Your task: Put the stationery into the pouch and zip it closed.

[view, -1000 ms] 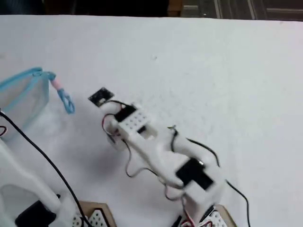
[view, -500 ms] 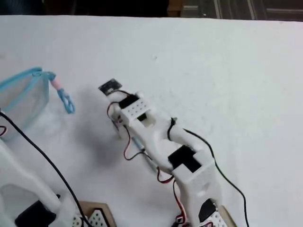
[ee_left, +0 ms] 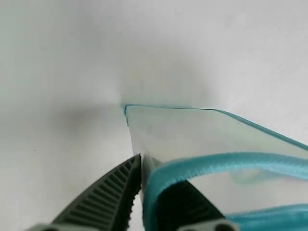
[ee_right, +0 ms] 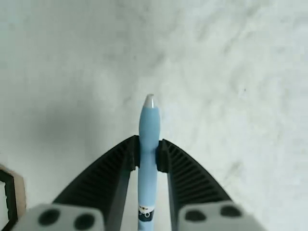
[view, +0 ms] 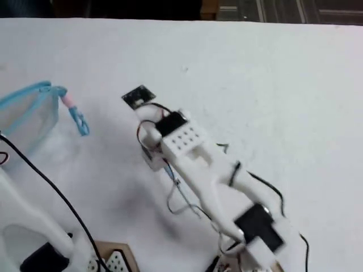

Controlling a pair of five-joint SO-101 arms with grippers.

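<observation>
A clear pouch (view: 25, 116) with a blue zipper band lies at the table's left edge; its pink-and-blue zipper pull (view: 76, 118) hangs off its right corner. In the left wrist view, my left gripper (ee_left: 142, 166) is shut on the pouch (ee_left: 207, 132) at a corner of its blue-trimmed rim. My right gripper (ee_right: 148, 144) is shut on a light blue pen (ee_right: 148, 127), whose silver tip sticks out past the fingertips over bare table. From above, the right arm (view: 187, 153) stands mid-table, to the right of the pouch, with the pen (view: 180, 190) trailing beneath it.
The white table (view: 272, 85) stretches wide to the right and back. The left arm's white body (view: 28, 226) and a black cable fill the near left corner. Tan base plates (view: 113, 258) sit along the front edge.
The right arm has swung its wrist farther back and slightly right with the pen in its grip. The pouch and left arm have stayed put.
</observation>
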